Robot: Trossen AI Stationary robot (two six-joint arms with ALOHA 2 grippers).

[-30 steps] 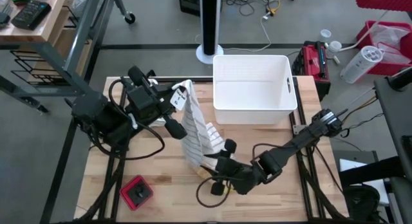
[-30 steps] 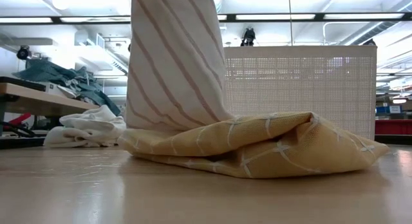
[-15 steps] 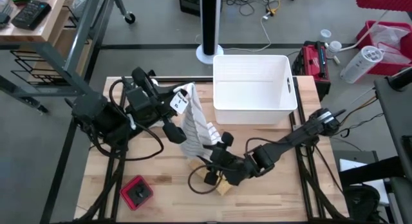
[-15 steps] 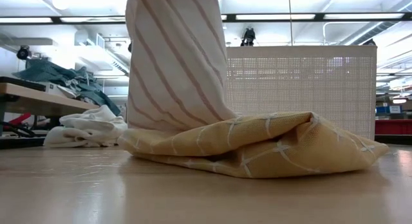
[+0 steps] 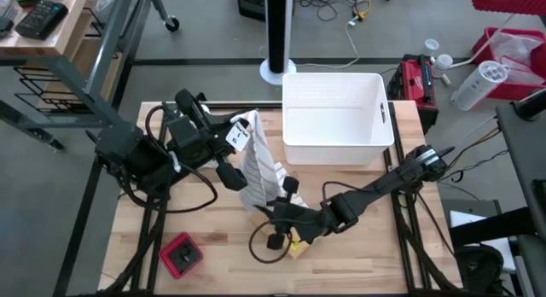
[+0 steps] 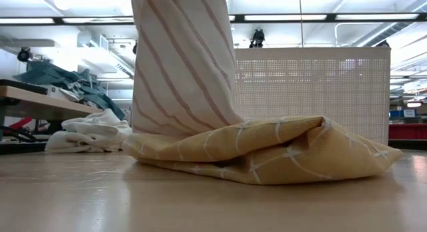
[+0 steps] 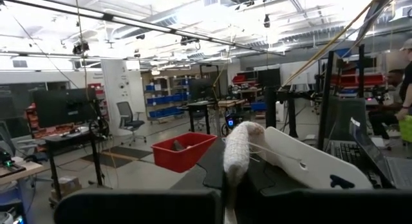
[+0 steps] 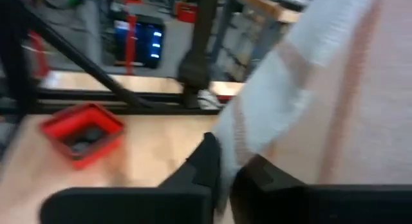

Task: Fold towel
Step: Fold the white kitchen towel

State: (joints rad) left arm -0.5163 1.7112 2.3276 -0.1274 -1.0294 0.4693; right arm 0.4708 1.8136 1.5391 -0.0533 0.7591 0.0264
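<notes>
The towel [image 5: 253, 165] is white with pink stripes. It hangs upright from my left gripper [image 5: 241, 131], which is shut on its top above the middle of the table. A separate yellow cloth with white lines lies folded on the table. My right gripper [image 5: 271, 210] reaches in from the right, low beside the hanging part, and is shut on the towel's edge. My left gripper pinches the towel's top end between its two fingers, coming nearly level from the table's left. A bunched bit of cloth [image 7: 238, 147] sticks out past the fingers. The towel hangs below, its striped lower end coming down at the yellow cloth on the table. My right gripper pinches the side edge of the hanging towel, low down, between its two fingers [image 8: 205, 165]. It comes from the table's right, slanting slightly down. One layer or several, I cannot tell.
A white bin [image 5: 337, 118] stands at the table's far right; its perforated wall [image 6: 310, 92] rises behind the towel. A small red box [image 5: 181, 254] sits near the front left. Bare wood lies at the near right.
My right gripper has moved toward the table's left, in to the lower part of the hanging towel. The hanging striped towel has shifted slightly; the yellow cloth on the table has stayed put.
</notes>
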